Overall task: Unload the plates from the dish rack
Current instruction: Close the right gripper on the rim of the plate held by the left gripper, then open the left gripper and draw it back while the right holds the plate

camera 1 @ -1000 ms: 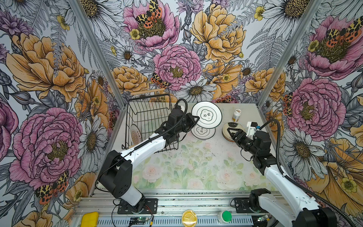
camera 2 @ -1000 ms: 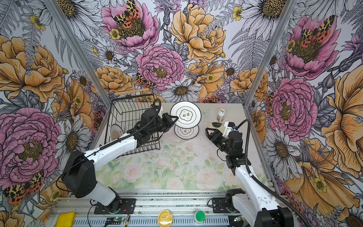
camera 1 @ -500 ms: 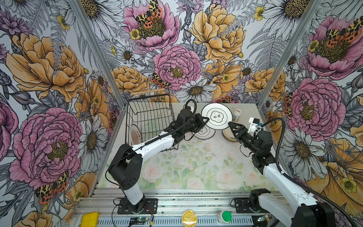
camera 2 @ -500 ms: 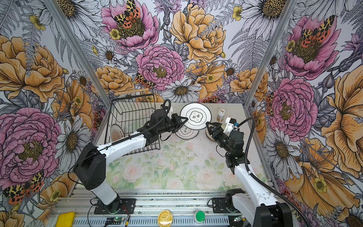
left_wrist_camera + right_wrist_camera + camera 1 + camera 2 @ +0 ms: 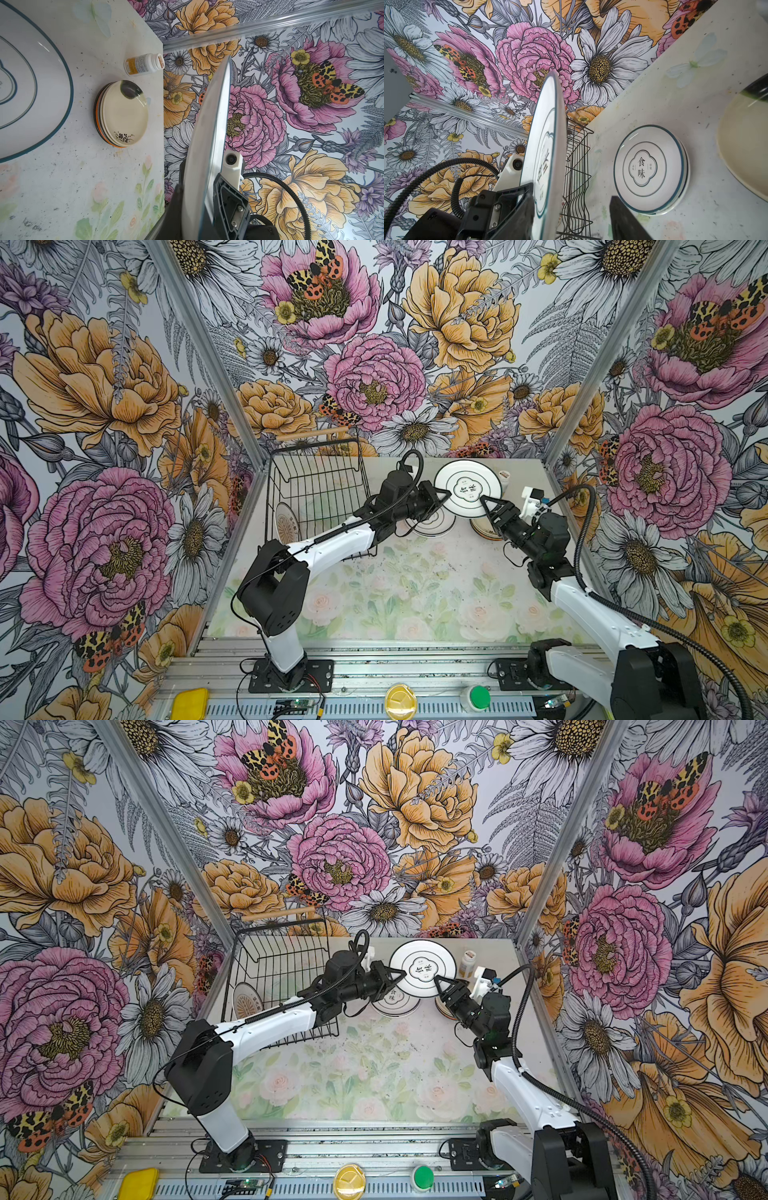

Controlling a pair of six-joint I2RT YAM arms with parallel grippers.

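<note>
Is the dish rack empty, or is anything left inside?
Not empty: one plate stands on edge inside the dish rack, at its near left corner, in both top views.

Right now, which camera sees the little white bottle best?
The left wrist view: the bottle is close, whole, with its label showing. In both top views it is tiny and far back; the right wrist view misses it.

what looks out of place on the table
A white pill bottle stands near the far edge of the table, beside the stack of small plates. It is the only non-dish item there. Nothing looks spilled or broken.
</note>
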